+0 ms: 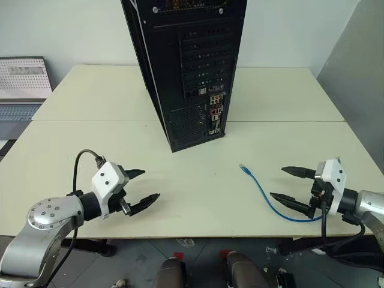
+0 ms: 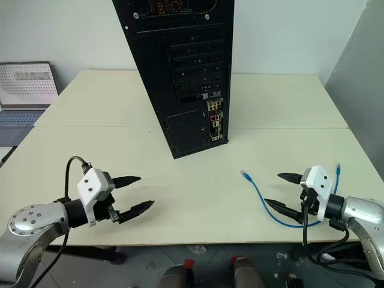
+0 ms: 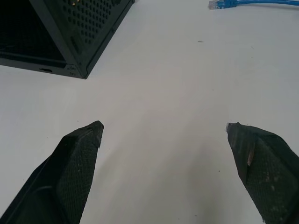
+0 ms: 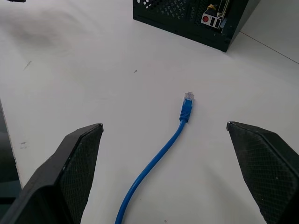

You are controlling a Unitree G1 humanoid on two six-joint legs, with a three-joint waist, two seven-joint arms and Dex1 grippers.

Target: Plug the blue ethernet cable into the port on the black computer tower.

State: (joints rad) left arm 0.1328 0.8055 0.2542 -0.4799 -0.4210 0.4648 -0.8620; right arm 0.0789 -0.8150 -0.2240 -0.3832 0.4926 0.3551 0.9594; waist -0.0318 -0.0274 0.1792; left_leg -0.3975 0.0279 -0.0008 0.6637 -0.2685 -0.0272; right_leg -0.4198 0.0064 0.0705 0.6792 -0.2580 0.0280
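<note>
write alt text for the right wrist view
A blue ethernet cable lies loose on a pale table, its plug end pointing toward the black computer tower. The right end effector stands open on either side of the cable, not touching it.

Head pair looks down over the table [image 1: 180, 198]; wrist views sit low, sharing the tower [image 1: 186, 66] at upper left in the left one and top right of centre in the right.
</note>
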